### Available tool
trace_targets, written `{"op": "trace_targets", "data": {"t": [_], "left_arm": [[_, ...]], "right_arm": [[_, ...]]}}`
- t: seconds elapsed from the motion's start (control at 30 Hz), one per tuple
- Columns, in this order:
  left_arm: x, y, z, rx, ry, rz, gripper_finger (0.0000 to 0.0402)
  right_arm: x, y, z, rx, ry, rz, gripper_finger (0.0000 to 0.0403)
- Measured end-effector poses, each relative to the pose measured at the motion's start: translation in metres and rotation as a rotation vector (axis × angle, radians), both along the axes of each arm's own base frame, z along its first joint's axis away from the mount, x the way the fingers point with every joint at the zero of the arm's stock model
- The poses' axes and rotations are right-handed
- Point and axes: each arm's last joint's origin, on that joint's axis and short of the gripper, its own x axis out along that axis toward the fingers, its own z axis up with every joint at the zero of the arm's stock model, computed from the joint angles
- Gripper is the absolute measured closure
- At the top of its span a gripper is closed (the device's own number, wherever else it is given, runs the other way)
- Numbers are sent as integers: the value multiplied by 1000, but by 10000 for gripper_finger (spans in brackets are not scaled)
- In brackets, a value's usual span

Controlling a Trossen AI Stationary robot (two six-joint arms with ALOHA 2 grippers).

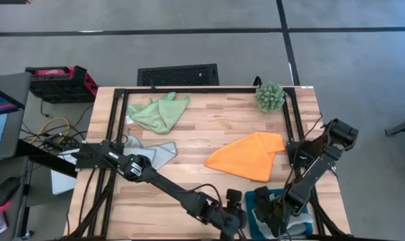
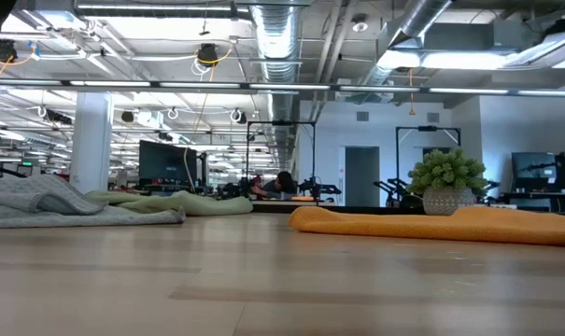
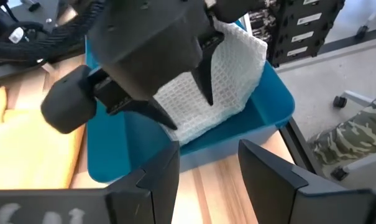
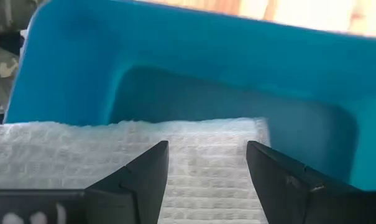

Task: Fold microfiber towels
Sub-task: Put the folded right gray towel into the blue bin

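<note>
Surface: butcher-block table [image 1: 209,134] framed by a dark rail; an open workshop hall shows behind it in my low view.
Pale towel: a white-looking waffle-weave cloth [image 4: 194,168] lies in the teal tray [image 3: 262,118] at the table's near right corner, one edge riding up the tray wall.
Right gripper: I have my right gripper [image 4: 206,180] over the tray, its two fingers spread apart just above the pale towel, holding nothing.
Left gripper: my left gripper [image 3: 207,171] sits at the near edge just left of the tray, fingers parted and empty, facing the tray's outer wall.
Orange towel: orange towel [image 1: 246,156] lies folded over right of centre, just far of the tray.
Light green towel: light green towel [image 1: 158,111] is crumpled at the far left.
Blue-grey towel: blue-grey towel [image 1: 152,152] is bunched at the left, partly under my left arm.
Plant: spiky green ball plant [image 1: 270,96] stands at the far right, well apart from the towels.
</note>
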Motion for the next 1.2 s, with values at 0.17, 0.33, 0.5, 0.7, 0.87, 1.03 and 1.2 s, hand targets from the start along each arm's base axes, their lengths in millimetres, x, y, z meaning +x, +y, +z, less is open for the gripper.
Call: {"op": "trace_targets", "data": {"t": [0.17, 0.33, 0.5, 0.7, 0.87, 1.03, 1.2], "left_arm": [[0, 0, 0, 0, -2, 3, 243], [0, 0, 0, -1, -2, 3, 243], [0, 0, 0, -2, -2, 3, 243], [0, 0, 0, -2, -2, 3, 243], [0, 0, 0, -2, -2, 3, 243], [0, 0, 0, -2, -2, 3, 243], [0, 0, 0, -2, -2, 3, 243]], "right_arm": [[3, -1, -9, -19, 34, -4, 163], [8, -3, -16, -61, 32, -22, 163], [9, -6, -17, -90, 13, -33, 163], [9, -9, -18, -128, 4, -43, 163], [11, -13, -18, -170, -20, -72, 163], [13, -15, -18, -185, -36, -87, 163], [13, -17, -19, -204, -29, -92, 163]]}}
